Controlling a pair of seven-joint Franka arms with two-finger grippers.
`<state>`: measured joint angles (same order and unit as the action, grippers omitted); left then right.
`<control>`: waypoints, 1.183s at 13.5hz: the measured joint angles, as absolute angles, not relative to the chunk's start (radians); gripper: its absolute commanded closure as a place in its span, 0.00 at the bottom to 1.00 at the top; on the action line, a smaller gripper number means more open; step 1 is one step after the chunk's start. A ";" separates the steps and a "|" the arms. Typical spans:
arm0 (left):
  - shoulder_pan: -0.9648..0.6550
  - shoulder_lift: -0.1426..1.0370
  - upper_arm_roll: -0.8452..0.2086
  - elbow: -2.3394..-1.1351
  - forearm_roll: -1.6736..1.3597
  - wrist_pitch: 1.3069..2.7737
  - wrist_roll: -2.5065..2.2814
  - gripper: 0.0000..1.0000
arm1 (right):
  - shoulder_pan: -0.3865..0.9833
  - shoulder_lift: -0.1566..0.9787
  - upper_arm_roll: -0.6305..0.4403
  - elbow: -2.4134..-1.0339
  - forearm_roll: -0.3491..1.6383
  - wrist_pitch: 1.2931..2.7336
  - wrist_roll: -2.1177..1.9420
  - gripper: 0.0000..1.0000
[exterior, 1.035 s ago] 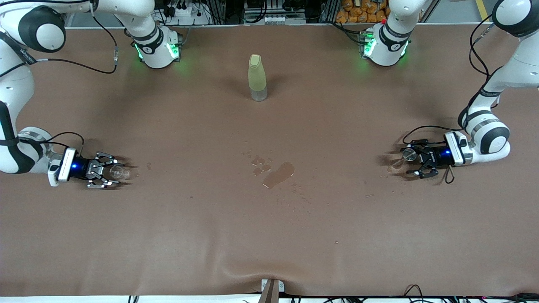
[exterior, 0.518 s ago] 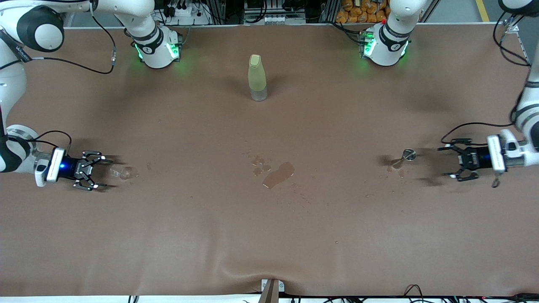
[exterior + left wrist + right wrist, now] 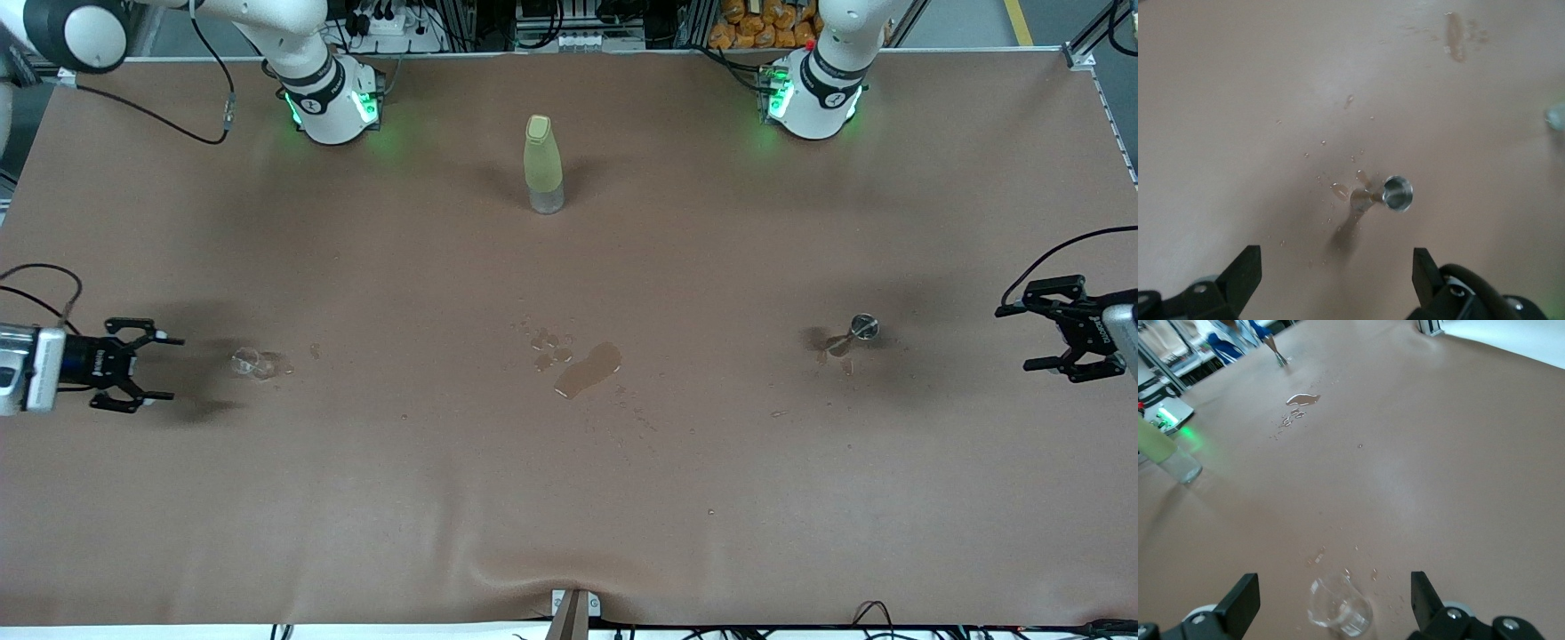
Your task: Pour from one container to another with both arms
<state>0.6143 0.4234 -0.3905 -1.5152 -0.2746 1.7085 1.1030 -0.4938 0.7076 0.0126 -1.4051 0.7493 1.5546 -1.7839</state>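
The tiny clear glass cup stands on the brown table toward the right arm's end, with droplets around it. My right gripper is open and empty, drawn back from the cup toward the table's end. The steel jigger stands toward the left arm's end, wet spots beside it. My left gripper is open and empty too, apart from the jigger near the table's end.
A tall yellow-green bottle stands between the two arm bases. A spilled puddle with small drops lies at the table's middle. The brown cloth bulges at the edge nearest the front camera.
Both grippers have let go and pulled back toward the table's ends: the right one off the glass cup, the left one off the jigger. Cup and jigger now stand alone.
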 measured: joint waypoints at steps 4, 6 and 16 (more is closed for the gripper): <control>0.444 0.346 -0.391 -1.474 -0.161 1.741 0.548 0.00 | -0.376 0.523 0.015 -1.405 0.601 1.553 -1.455 0.00; 0.391 0.318 -0.391 -1.470 -0.053 1.746 0.276 0.00 | -0.316 0.451 0.016 -1.407 0.548 1.552 -1.295 0.00; 0.327 0.284 -0.380 -1.455 0.066 1.713 -0.164 0.00 | -0.139 0.200 0.015 -1.395 0.209 1.462 -0.464 0.00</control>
